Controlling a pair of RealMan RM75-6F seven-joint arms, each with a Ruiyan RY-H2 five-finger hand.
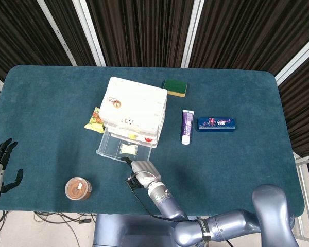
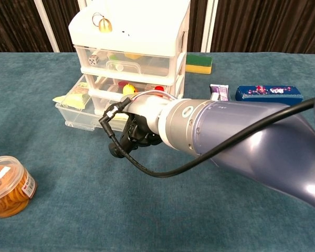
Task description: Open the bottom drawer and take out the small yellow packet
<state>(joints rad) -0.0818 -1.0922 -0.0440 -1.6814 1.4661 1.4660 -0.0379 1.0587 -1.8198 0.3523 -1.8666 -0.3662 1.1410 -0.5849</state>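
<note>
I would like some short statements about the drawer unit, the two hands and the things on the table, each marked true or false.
1. The bottom drawer of the drawer unit is pulled out. True.
2. The right hand is at the front of that drawer. True.
3. The left hand holds the round tub. False: it is at the table's left edge, fingers apart, holding nothing.
4. The green sponge lies on top of the drawer unit. False: it lies on the table, behind the unit.
5. The tube lies between the drawer unit and the blue box. True.
</note>
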